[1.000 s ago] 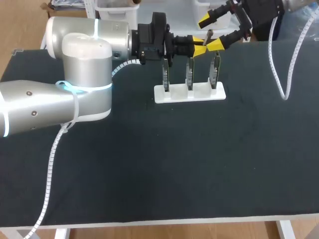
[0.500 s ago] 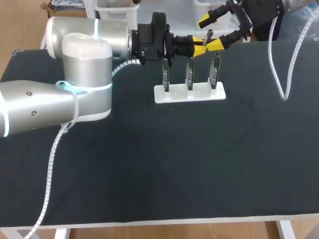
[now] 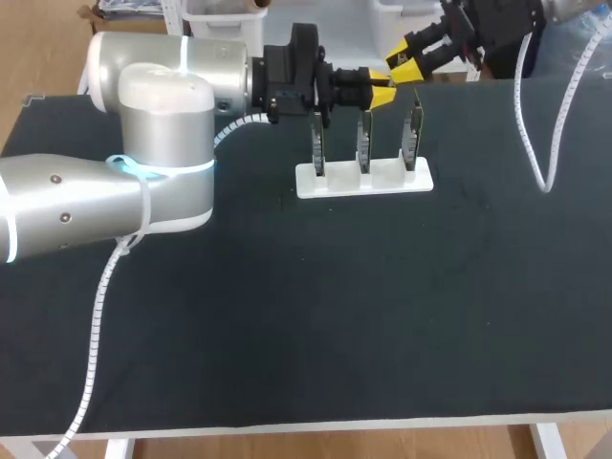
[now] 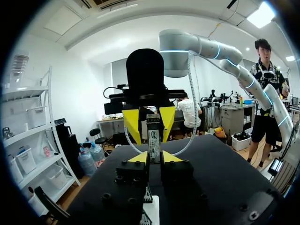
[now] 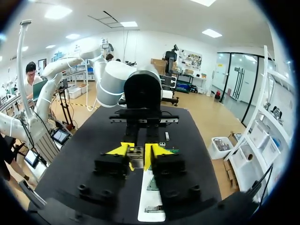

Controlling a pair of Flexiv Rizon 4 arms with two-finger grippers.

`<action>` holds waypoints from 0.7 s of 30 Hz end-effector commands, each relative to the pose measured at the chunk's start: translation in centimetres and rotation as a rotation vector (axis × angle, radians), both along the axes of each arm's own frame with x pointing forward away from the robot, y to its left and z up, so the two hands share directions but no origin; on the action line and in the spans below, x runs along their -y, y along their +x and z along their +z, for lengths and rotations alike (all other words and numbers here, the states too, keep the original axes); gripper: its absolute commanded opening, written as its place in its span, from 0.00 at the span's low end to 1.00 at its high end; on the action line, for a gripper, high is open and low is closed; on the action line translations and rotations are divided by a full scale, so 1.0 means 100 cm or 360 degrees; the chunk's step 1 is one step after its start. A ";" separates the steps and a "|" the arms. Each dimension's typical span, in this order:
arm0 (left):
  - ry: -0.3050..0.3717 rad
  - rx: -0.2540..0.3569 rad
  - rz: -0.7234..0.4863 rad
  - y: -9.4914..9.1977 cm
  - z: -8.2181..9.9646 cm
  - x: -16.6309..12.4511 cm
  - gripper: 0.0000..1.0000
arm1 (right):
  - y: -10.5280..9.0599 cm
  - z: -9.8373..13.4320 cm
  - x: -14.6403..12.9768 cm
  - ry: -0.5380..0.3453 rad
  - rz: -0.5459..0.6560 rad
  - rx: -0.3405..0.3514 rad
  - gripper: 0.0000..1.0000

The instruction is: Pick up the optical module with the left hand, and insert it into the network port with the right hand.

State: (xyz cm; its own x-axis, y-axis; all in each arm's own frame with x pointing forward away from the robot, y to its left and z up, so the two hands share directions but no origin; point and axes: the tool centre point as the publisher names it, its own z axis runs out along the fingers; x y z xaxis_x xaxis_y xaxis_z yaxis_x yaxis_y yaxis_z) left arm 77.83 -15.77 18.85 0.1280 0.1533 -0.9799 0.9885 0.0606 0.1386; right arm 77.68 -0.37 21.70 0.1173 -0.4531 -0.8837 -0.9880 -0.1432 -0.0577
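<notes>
The optical module (image 4: 153, 140), a slim metal bar with a label, is held level above the far edge of the table. My left gripper (image 4: 154, 157) is shut on one end of it. My right gripper (image 5: 137, 151) comes in from the opposite side, and its yellow fingers are closing around the module's (image 5: 136, 158) other end. In the head view the left gripper (image 3: 381, 92) and right gripper (image 3: 403, 66) meet tip to tip above the white holder (image 3: 363, 182). The holder carries three upright port boards (image 3: 362, 142).
The black table mat (image 3: 316, 306) stretches in front of the holder. A white spiral cable (image 3: 535, 134) hangs from the right arm beside the holder. The white holder (image 5: 151, 201) lies under my right gripper.
The right gripper's fingers, wide apart in the earlier frames, are closing around the module's free end. The left arm and the holder have stayed in place.
</notes>
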 end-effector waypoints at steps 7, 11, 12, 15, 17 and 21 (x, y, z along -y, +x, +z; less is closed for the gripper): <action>0.0001 0.0000 -0.0004 -0.001 0.000 0.001 0.00 | 0.001 0.000 0.000 -0.0001 -0.0004 0.0002 0.00; 0.0001 0.0000 -0.0004 -0.001 0.000 0.001 0.37 | 0.001 0.000 0.000 -0.0001 -0.0004 0.0002 0.00; 0.0001 0.0000 -0.0004 -0.001 0.000 0.001 1.00 | 0.001 0.000 0.000 -0.0001 -0.0004 0.0002 0.00; 0.0001 0.0000 -0.0004 -0.001 0.000 0.001 1.00 | 0.001 0.000 0.000 -0.0001 -0.0004 0.0002 0.00; 0.0001 0.0000 -0.0004 -0.001 0.000 0.001 1.00 | 0.001 0.000 0.000 -0.0001 -0.0004 0.0002 0.00; 0.0001 0.0000 -0.0004 -0.001 0.000 0.001 1.00 | 0.001 0.000 0.000 -0.0001 -0.0004 0.0002 0.00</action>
